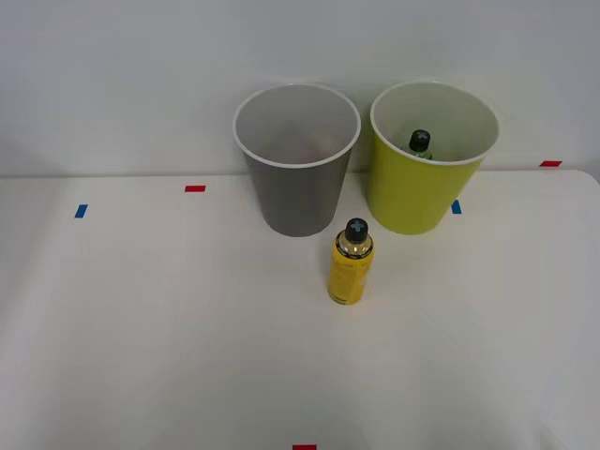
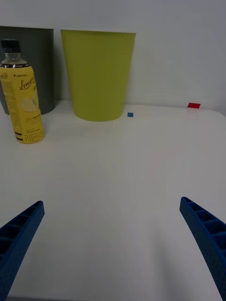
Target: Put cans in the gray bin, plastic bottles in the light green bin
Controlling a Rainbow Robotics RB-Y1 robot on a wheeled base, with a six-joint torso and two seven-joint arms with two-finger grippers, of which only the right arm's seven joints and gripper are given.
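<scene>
The gray bin [image 1: 296,197] and the light green bin [image 1: 419,192] stand side by side at the back of the table. Inside the light green bin, a plastic bottle's black cap [image 1: 419,141] shows just above the near rim. A yellow lemon-drink plastic bottle [image 1: 350,267] with a black cap stands upright just in front of the two bins. In the wrist view my right gripper [image 2: 112,203] is open and empty, low over the table. The yellow bottle [image 2: 22,94], gray bin [image 2: 40,66] and light green bin [image 2: 98,75] lie well ahead of it. Cans are out of view.
Small red tape marks [image 1: 194,188] and blue tape marks [image 1: 81,211] dot the white table [image 1: 169,328]. A pale wall rises right behind the bins. Open tabletop stretches in front of the bottle and to both sides.
</scene>
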